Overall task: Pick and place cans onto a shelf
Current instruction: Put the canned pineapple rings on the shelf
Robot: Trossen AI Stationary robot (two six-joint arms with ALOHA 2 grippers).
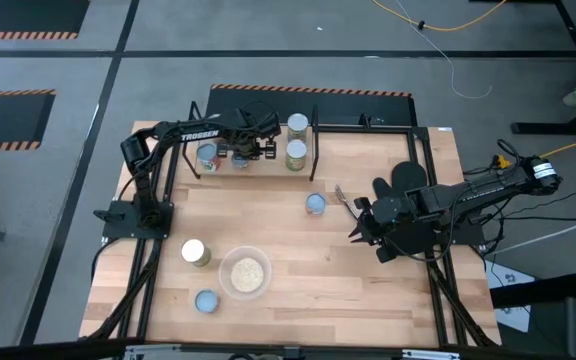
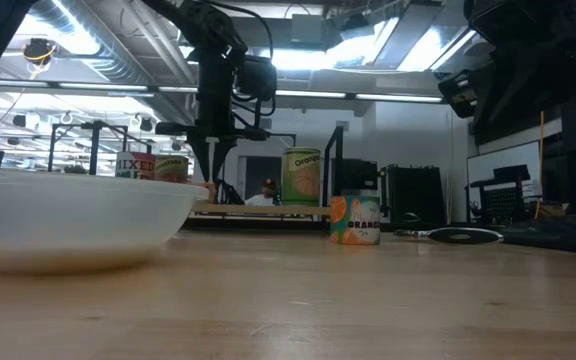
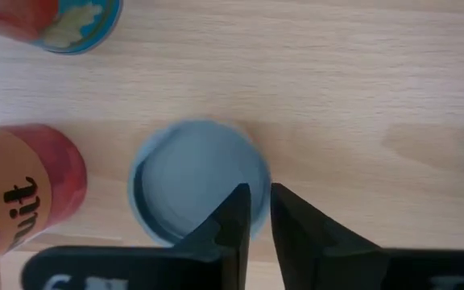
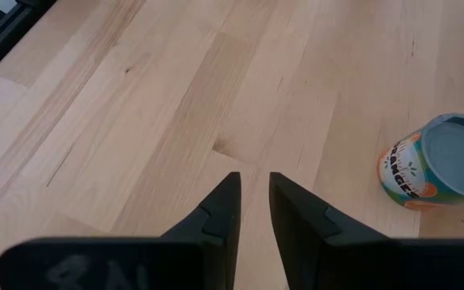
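— How far along are you on the cans?

— About halfway, as I read it. You have five cans at the shelf (image 1: pixel 271 166), which runs along the table edge farthest from the bowl (image 1: pixel 245 272). Three are not yet shelved: the pale-top can (image 1: pixel 195 252) just beside the bowl, a blue-top can (image 1: pixel 206 300) near the bowl towards the front edge, and the orange can (image 1: pixel 315 204) between bowl and shelf, well apart from both.

— And your grippers?

— Your left gripper (image 3: pixel 260 211) hangs over the shelf, directly above a shelved can (image 3: pixel 196 189). Its jaws are a slit apart with nothing between them, so that one looks delivered. Your right gripper (image 4: pixel 254 201) waits over bare table near the orange can, jaws equally narrow and empty.

— What do the cans look like?

— Small upright cylinders with flat lids, pale blue or silvery. The one under your left gripper has a clean blue lid, and a red-label can (image 3: pixel 22 201) stands just beside it. The orange can carries a white and orange label with green trim, and it stands upright and unobstructed.
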